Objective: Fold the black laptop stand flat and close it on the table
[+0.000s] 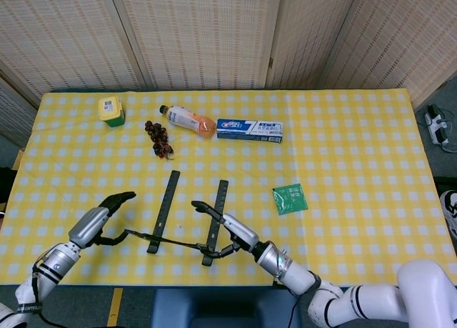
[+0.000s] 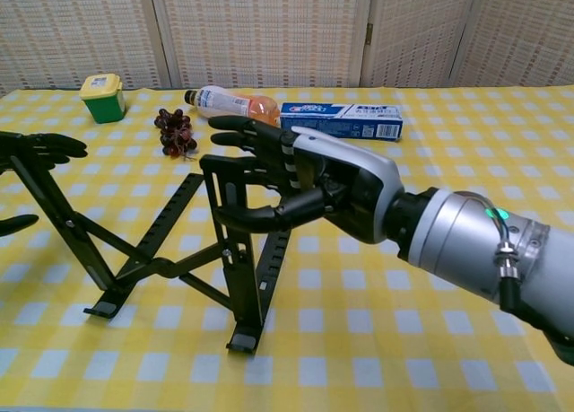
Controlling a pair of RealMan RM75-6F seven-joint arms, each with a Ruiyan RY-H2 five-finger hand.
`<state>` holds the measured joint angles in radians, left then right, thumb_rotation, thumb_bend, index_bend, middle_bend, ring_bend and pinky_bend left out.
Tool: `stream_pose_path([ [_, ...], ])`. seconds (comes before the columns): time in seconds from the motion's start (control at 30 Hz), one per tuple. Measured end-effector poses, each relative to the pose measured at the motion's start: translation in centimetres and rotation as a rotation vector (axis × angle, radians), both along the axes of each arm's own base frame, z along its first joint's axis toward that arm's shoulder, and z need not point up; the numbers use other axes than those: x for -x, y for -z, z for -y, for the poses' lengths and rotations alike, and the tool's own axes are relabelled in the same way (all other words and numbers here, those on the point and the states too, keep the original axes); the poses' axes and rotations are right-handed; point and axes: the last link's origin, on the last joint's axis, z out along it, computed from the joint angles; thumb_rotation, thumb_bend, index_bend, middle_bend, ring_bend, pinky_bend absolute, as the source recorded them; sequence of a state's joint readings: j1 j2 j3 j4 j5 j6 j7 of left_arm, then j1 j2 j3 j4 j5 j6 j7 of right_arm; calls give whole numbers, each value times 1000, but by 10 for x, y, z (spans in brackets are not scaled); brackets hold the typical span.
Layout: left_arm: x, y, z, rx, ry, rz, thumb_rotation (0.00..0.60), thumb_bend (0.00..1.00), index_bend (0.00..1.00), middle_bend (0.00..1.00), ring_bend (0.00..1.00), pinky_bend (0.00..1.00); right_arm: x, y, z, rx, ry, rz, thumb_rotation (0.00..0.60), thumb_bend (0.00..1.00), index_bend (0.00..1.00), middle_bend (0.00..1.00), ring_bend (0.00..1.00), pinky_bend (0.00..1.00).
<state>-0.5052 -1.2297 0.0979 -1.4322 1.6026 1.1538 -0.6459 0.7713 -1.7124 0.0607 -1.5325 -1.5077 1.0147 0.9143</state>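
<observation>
The black laptop stand (image 1: 164,210) stands unfolded near the table's front edge, its two rails pointing away from me and joined by a crossed link (image 2: 161,267). My right hand (image 2: 305,183) grips the top of the stand's right upright (image 2: 244,268), with fingers (image 2: 247,143) over the top and the thumb curled under. My left hand (image 1: 107,215) is at the left upright (image 2: 63,232). Its fingers (image 2: 45,146) are stretched out near the upright's top end, and its thumb stays spread below, apart from the bar.
Along the back stand a yellow-lidded jar (image 1: 111,111), a bunch of dark grapes (image 1: 158,138), a lying drink bottle (image 1: 188,120) and a blue toothpaste box (image 1: 249,130). A green sachet (image 1: 290,199) lies right of the stand on the yellow checked cloth (image 1: 357,164).
</observation>
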Motion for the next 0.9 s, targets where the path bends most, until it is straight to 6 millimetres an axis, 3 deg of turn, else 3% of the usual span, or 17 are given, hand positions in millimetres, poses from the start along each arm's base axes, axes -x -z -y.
stream_pose_path([
  [0.4, -7, -18, -10, -64, 25, -11, 600, 434, 93, 81, 0, 6, 6, -7, 30, 108, 138, -2, 600, 332, 0, 33, 54, 0],
  [0.77, -11, -22, -20, -61, 29, -25, 600, 434, 93, 81, 0, 1, 54, -61, 60, 283, 267, -9, 600, 333, 0, 14, 53, 0],
  [0.9, -15, -21, -29, -69, 51, -68, 600, 434, 102, 81, 0, 1, 59, -79, 60, 373, 220, -33, 600, 333, 0, 25, 62, 0],
])
